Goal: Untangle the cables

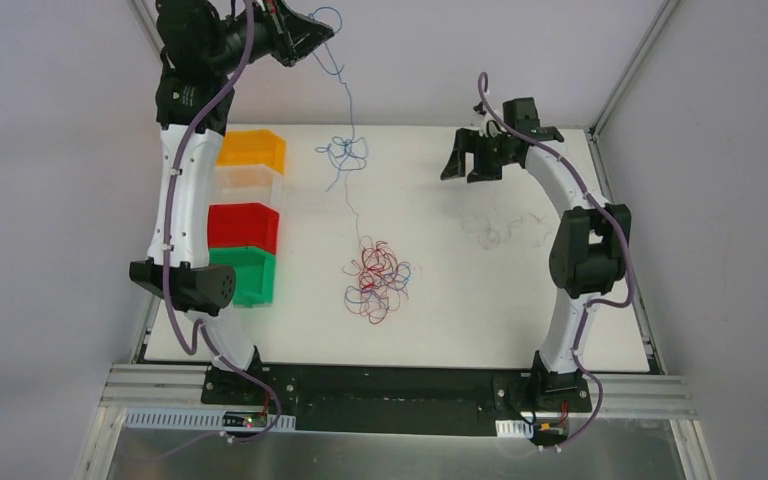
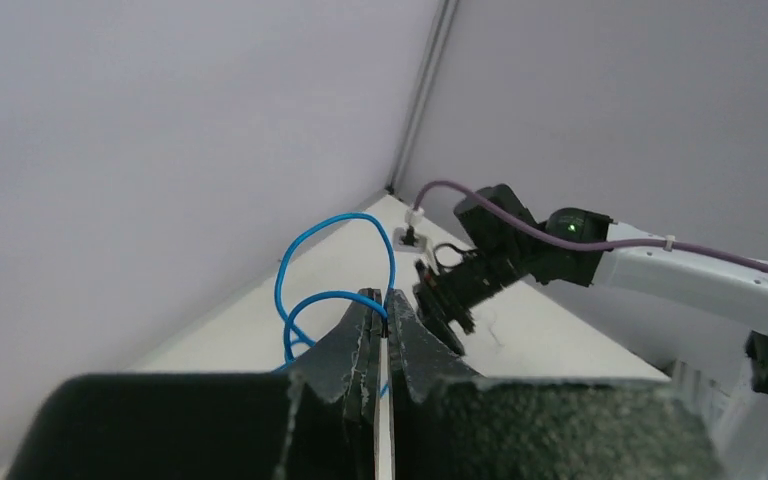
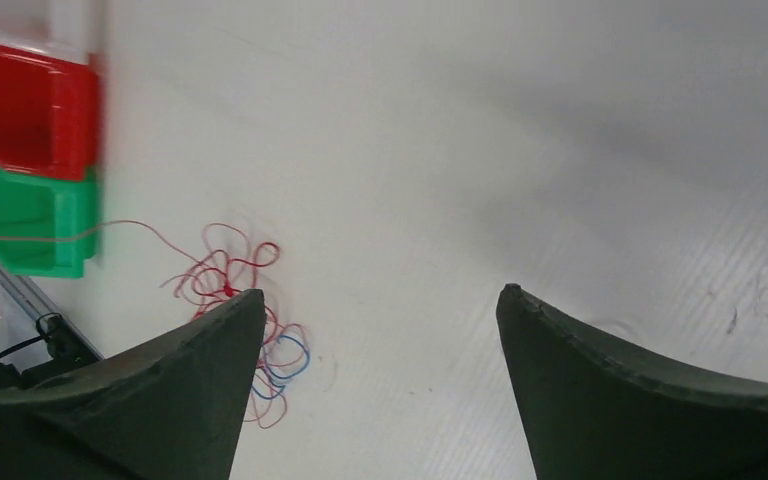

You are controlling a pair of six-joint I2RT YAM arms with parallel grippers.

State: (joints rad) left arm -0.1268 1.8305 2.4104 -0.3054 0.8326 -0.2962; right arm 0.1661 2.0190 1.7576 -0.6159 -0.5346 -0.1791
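Blue cable [image 2: 350,215] | pinched in left pincer [image 2: 384,302] | right pincer [image 3: 380,290] agape, well apart

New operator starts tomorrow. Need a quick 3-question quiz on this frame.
1. True or false: the left fingers are shut on a blue wire.
2. The right fingers are: A) open, holding nothing; B) shut on a red wire; C) shut on a bin's rim.
3. Fill in: the bins run, far to near, orange, clear, red, ___.

Key: 1 true; 2 A; 3 green.
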